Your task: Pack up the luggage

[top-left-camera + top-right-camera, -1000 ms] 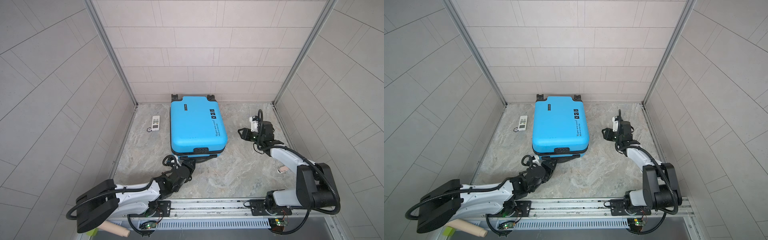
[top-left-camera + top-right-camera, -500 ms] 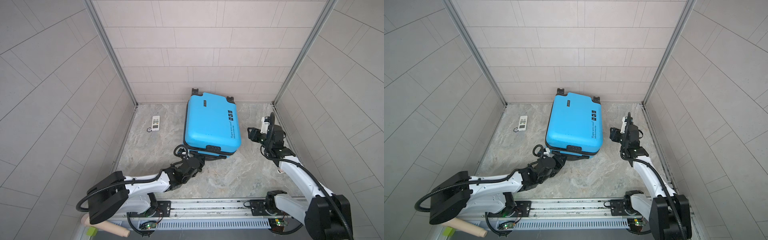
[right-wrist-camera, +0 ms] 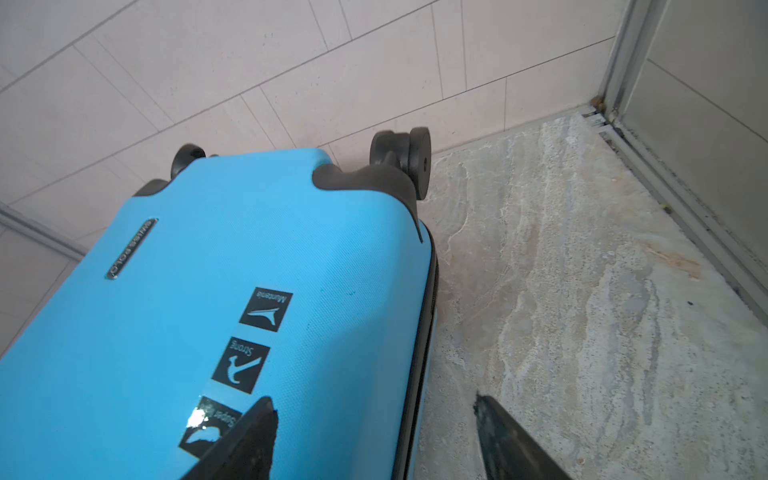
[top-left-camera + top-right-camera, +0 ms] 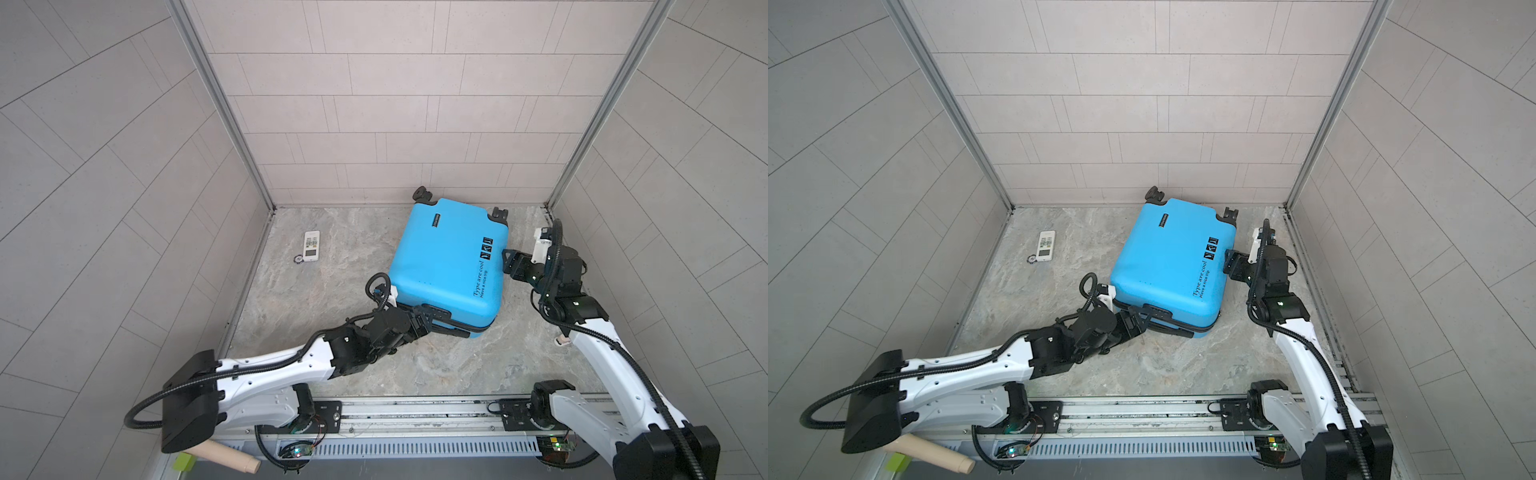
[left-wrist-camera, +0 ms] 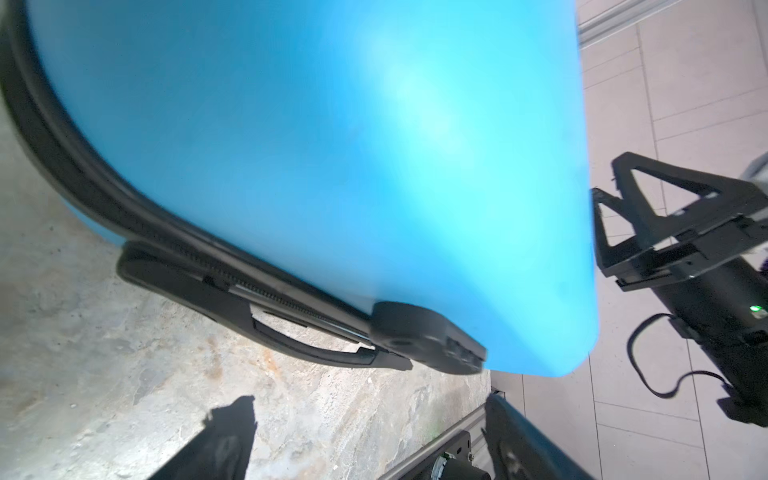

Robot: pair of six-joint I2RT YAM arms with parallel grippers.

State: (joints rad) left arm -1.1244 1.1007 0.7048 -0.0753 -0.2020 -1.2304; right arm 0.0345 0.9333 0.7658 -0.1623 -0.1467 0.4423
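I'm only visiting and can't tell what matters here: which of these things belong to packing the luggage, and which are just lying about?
Part of the job: blue suitcase; left gripper; right gripper.

Just lying about: white remote; small round item beside it; wooden peg by the front rail.

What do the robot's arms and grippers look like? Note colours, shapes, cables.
The left arm and right arm have white shells, black joints and black ribbed cable hoses alongside. The left gripper and right gripper are black; the right one's fingers are hollow triangular frames. A green light glows by the right wrist.
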